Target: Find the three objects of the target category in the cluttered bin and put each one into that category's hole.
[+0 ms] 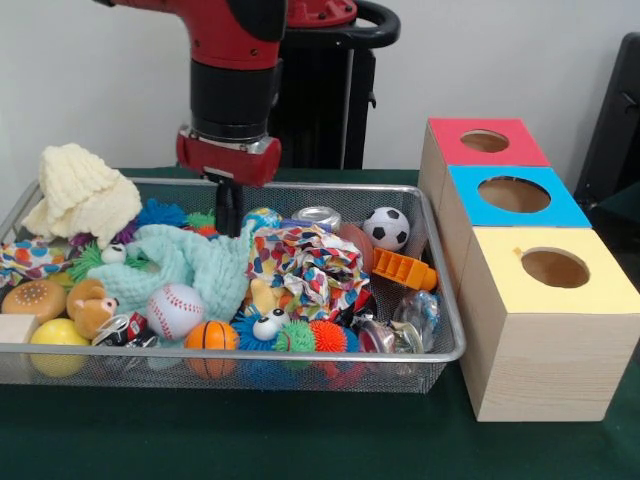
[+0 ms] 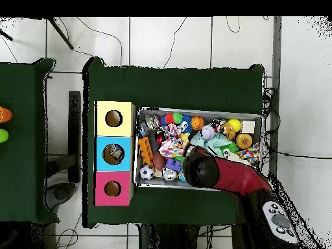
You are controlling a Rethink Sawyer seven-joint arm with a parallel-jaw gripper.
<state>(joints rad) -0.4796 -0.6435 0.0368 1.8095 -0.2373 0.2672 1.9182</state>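
Jaws of the gripper (image 1: pixel 228 205) hang inside the bin (image 1: pixel 440 300); whether they are open cannot be told. Mint cloth (image 1: pixel 195 265) lies just below them.

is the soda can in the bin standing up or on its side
Standing up: the silver can stands at the bin's far rim, its round end facing up.

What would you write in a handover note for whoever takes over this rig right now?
Gripper: lowered into the silver wire mesh bin near its far side; open or shut cannot be told.
Bin: full of clutter, including a white baseball, a black-and-white soccer ball and a small orange basketball.
Beside it: red-topped, blue-topped and yellow-topped wooden boxes.
Done: unclear.
Left: find the targets and drop them in.
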